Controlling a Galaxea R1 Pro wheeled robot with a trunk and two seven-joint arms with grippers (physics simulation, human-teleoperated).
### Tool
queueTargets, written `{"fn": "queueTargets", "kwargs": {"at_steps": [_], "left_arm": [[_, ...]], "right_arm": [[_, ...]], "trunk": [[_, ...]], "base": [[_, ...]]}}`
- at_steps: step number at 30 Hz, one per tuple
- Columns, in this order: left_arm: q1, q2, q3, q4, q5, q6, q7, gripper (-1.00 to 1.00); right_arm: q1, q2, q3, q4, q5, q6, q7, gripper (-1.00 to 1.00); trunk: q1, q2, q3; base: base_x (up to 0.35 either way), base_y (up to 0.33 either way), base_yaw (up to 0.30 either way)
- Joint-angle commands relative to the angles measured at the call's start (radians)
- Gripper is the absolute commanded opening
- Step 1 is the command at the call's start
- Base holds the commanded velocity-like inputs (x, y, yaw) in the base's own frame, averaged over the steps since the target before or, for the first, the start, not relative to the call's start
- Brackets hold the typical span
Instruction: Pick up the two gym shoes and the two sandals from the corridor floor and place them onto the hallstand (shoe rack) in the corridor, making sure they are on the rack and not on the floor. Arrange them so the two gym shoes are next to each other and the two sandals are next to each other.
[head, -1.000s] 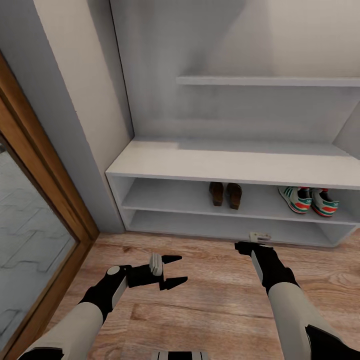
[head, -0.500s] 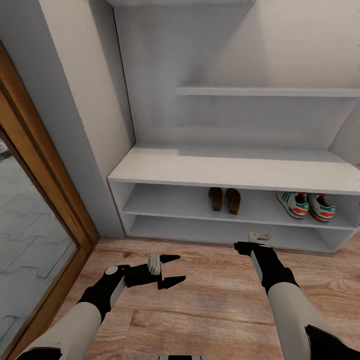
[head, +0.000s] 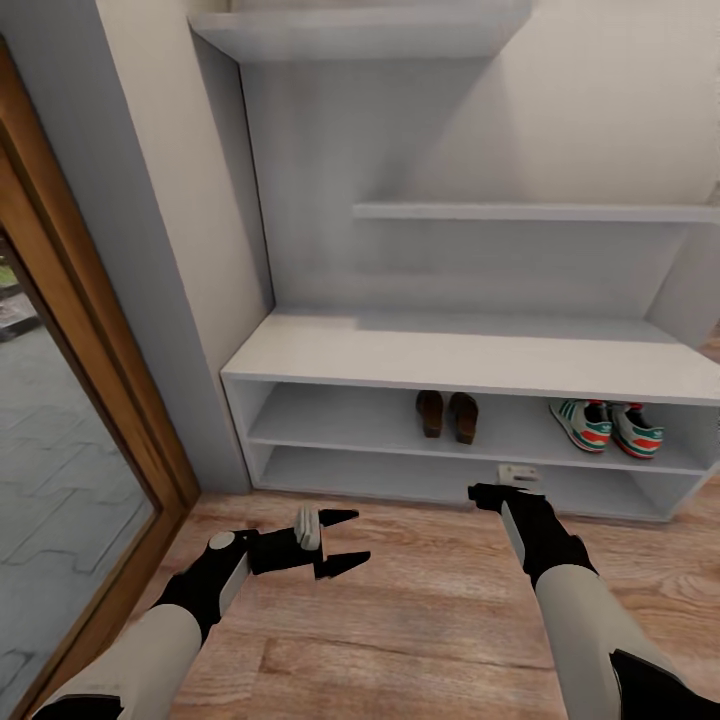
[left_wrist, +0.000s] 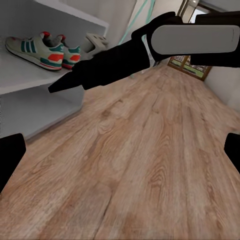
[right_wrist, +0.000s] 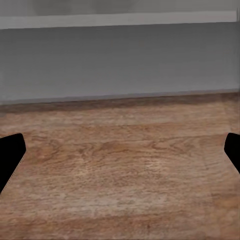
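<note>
The two gym shoes (head: 606, 426) stand side by side at the right of the hallstand's (head: 470, 355) upper shelf tier. The two sandals (head: 447, 414) stand together near the middle of the same tier. Over the corridor floor (head: 420, 620) in front of the unit, my left gripper (head: 340, 541) hangs open and empty, pointing right. My right gripper (head: 497, 488) is open just before the lower tier, with nothing between its fingers. In the left wrist view the gym shoes (left_wrist: 42, 47) show on their shelf behind my right arm (left_wrist: 115, 60). The right wrist view has bare floor (right_wrist: 120, 170) and the unit's base.
A wood-framed glass door (head: 90, 400) runs along the left, with a grey wall post (head: 130, 250) between it and the unit. Stepped wall shelves (head: 530, 212) rise above the hallstand. A small white piece (head: 518, 472) sits by my right gripper.
The head camera has tilted up, so more of the upper shelves shows. Both arms have moved with it, and all the shoes stay where they were.
</note>
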Motion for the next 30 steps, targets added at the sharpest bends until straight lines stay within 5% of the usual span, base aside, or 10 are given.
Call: {"fn": "queueTargets", "kwargs": {"at_steps": [1,17,30], "left_arm": [[-0.001,0.0,-0.001,0.001,0.003,-0.007,-0.002,1.0],[-0.001,0.0,-0.001,0.001,0.003,-0.007,-0.002,1.0],[-0.001,0.0,-0.001,0.001,0.003,-0.007,-0.002,1.0]], "right_arm": [[-0.001,0.001,-0.005,-0.002,0.007,0.004,0.003,1.0],[-0.001,0.002,-0.005,-0.002,0.006,0.004,0.002,1.0],[-0.001,0.0,-0.008,-0.003,0.008,0.004,0.0,1.0]], "trunk": [[-0.001,0.0,0.003],[-0.008,0.004,0.065],[-0.058,0.095,0.106]], "base": [[0.0,0.0,0.0],[0.0,0.0,0.0],[0.0,0.0,0.0]]}}
